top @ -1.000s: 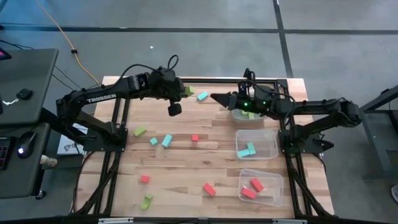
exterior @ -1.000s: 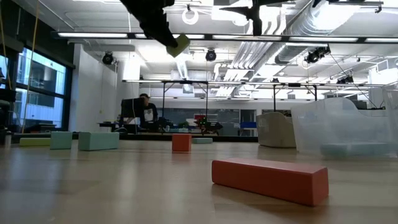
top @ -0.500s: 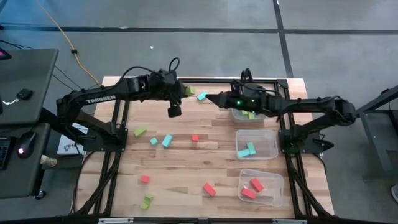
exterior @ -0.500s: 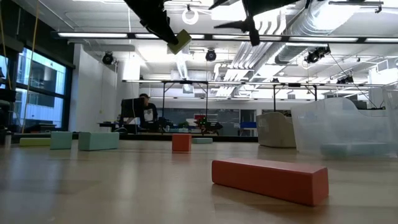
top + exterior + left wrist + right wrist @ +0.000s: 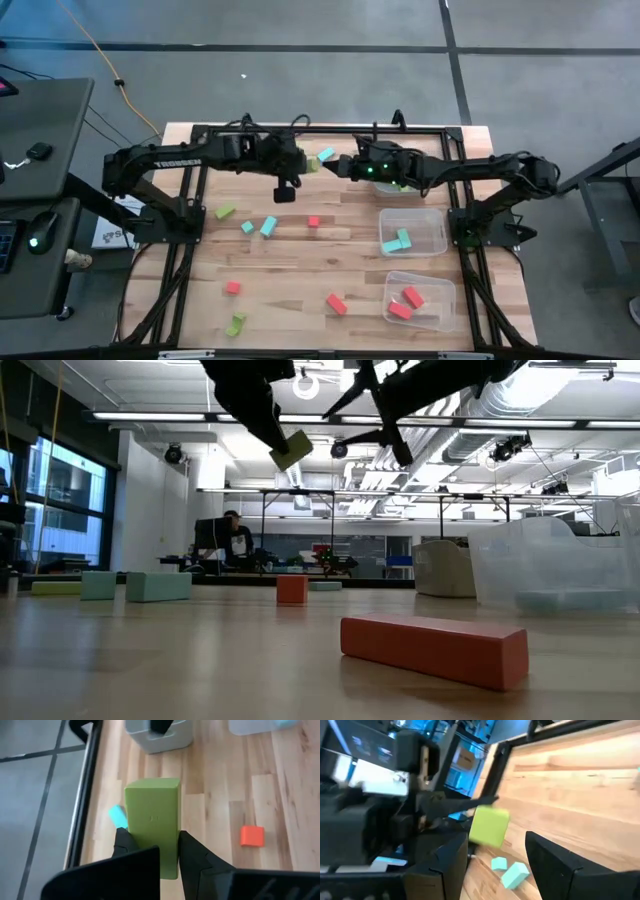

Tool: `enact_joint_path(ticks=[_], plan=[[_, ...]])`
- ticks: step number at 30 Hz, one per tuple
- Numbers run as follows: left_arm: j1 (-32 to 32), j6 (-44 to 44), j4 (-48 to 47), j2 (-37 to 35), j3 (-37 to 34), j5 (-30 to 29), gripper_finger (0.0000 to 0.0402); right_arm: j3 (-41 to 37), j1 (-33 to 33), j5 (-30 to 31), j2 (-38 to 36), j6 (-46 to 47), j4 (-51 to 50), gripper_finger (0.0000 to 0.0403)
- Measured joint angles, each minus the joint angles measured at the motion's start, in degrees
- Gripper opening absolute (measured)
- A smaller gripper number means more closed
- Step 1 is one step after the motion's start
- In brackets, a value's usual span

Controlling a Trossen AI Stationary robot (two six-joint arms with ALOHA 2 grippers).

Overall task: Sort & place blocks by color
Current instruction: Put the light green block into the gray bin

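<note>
My left gripper (image 5: 303,166) is shut on a lime green block (image 5: 152,827) high above the table's far middle; the low view shows that block (image 5: 291,449) up in the air. Facing it from the right, my right gripper (image 5: 502,862) stands open, its fingers a short way from the green block (image 5: 489,825) and touching nothing. Loose blocks lie on the wood: a light blue one (image 5: 326,156) under the grippers, two blue ones (image 5: 262,226), red ones (image 5: 313,221) (image 5: 336,303) and green ones (image 5: 224,211) (image 5: 236,323). My left gripper pinches the green block between its two fingers (image 5: 192,852), on two opposite side faces at the block's rear end (image 5: 150,855). The fingers slant down from the table's left and lie along the block. Its other end sticks out past the fingertips, and it is lifted clear of the table.
Three clear bins stand along the right side: the far one (image 5: 385,188) partly under my right arm, the middle one (image 5: 432,232) with blue blocks, the near one (image 5: 437,300) with red blocks. A black frame borders the table's far edge. A person sits far off in the room (image 5: 236,540).
My left gripper has carried the green block toward the table's near edge and a little down, still shut on it. My right gripper has come down and tipped, so that its open fingers now face the block.
</note>
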Motion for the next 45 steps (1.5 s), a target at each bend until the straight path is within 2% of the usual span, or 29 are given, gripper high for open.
enact_joint_path(ticks=[12,34,45], plan=[[-3.08,-0.94,0.25,5.58,-0.04,-4.81,0.0,-0.01,0.0,-1.37,3.49,2.55,-4.79,0.019],[-4.43,-1.54,3.82,5.41,-0.04,-4.57,0.0,-0.01,0.06,-0.93,3.87,1.86,-4.13,0.019],[-3.21,-3.25,1.43,5.41,-0.04,-5.09,0.0,-0.02,0.2,-1.65,3.87,0.03,-2.35,0.019]])
